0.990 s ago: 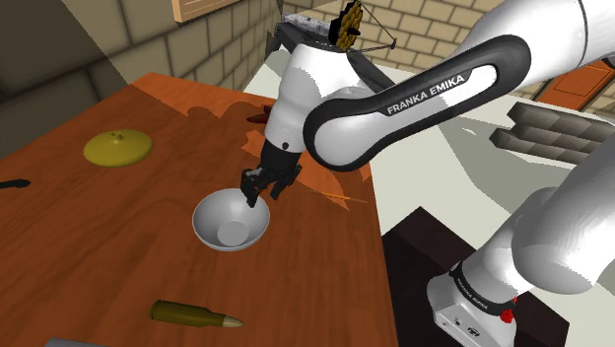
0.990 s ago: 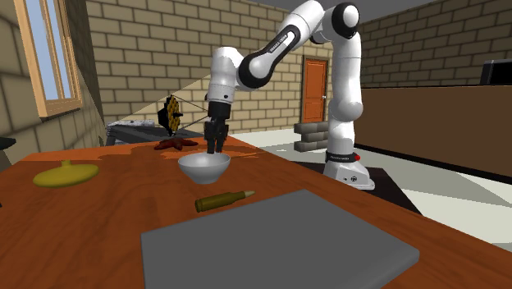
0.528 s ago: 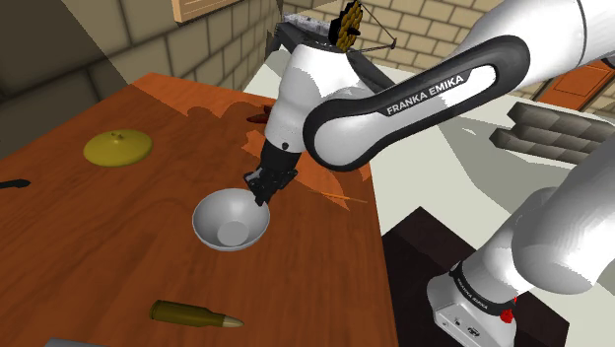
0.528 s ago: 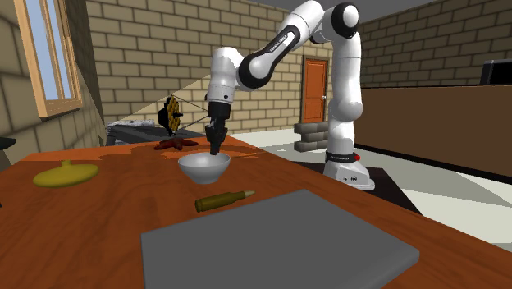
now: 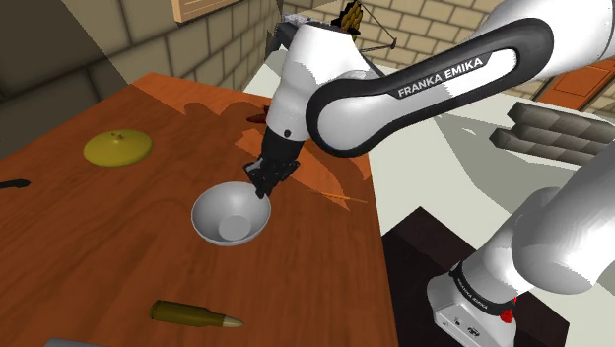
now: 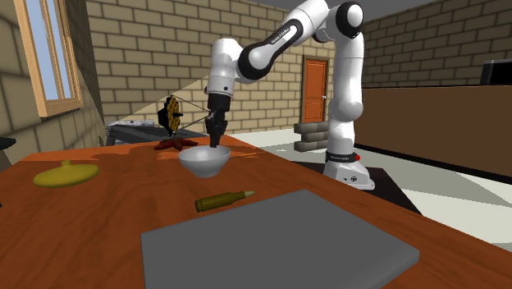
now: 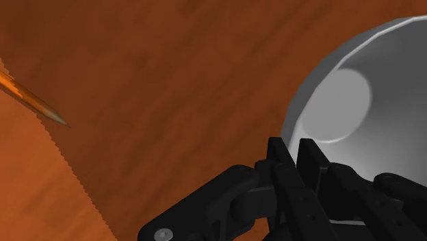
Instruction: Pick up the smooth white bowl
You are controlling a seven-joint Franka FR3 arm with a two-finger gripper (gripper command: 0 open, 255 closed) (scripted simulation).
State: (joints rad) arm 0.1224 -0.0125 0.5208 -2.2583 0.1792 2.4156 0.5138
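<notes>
1. Hand (image 5: pixel 260 187): fingers nearly closed, pinching the white bowl (image 5: pixel 227 215) at its rim.
2. Bowl sits at or just above the counter (image 5: pixel 108 237); clearance is unclear.
3. Judged rigid, smooth and slip-prone; the thin rim is the only purchase.

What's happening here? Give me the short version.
The white Franka arm's black gripper is shut on the rim of the pale grey bowl over the wooden table. The bowl sits slightly higher than a second ago, so the lift seems to have begun. A brass cartridge and a grey slab lie nearby, untouched.
</notes>
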